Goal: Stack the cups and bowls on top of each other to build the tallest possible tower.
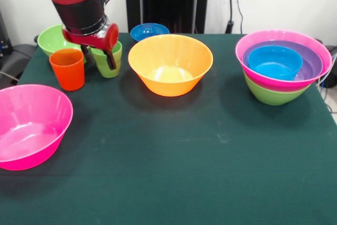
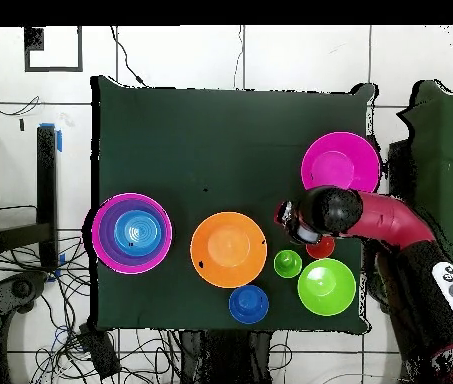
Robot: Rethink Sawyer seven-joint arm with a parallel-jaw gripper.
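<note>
At lower left of the front view, a pink bowl (image 1: 30,126) sits alone on the table (image 1: 174,172). At upper left stand a green bowl (image 1: 52,38), the orange cup (image 1: 67,69) and the green cup (image 1: 108,60). The pincer (image 1: 100,56) hangs in front of the green cup; it is not gripping. An orange bowl (image 1: 170,64) occupies the centre, a blue bowl (image 1: 149,30) above it. The tower (image 1: 283,64) stands at right.

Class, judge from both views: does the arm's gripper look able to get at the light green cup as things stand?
Probably yes. The gripper already hangs at the light green cup, one of its fingers in front of it, and nothing blocks it; the orange-red cup stands apart beside it.
</note>
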